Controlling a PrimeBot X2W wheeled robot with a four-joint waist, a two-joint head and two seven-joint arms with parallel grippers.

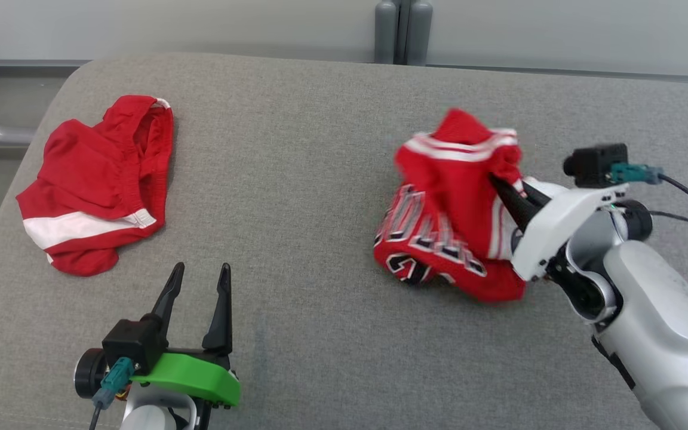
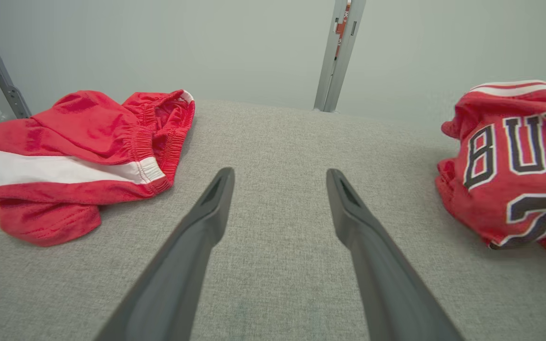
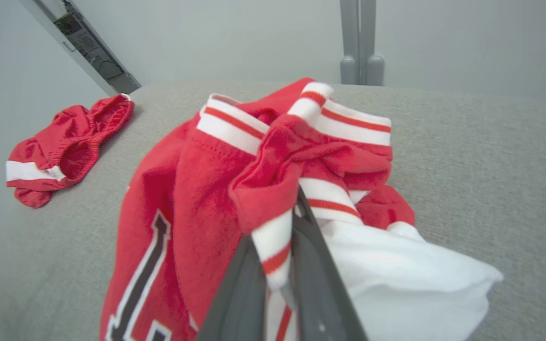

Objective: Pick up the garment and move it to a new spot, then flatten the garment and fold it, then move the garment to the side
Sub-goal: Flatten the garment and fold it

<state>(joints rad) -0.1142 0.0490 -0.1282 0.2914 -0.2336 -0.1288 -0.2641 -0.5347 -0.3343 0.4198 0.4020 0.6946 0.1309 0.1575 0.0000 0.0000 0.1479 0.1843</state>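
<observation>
Grey cloth table | red lettered jersey is pinched by right gripper | left gripper is held wide, left of jersey | red striped shorts are laid farther left

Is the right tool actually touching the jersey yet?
Touching. The right wrist view shows the right tool shut on the jersey, with its striped trim pinched between the fingers.

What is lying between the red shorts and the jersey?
Nothing: in the head view the grey surface between the shorts and the jersey is bare.
</observation>
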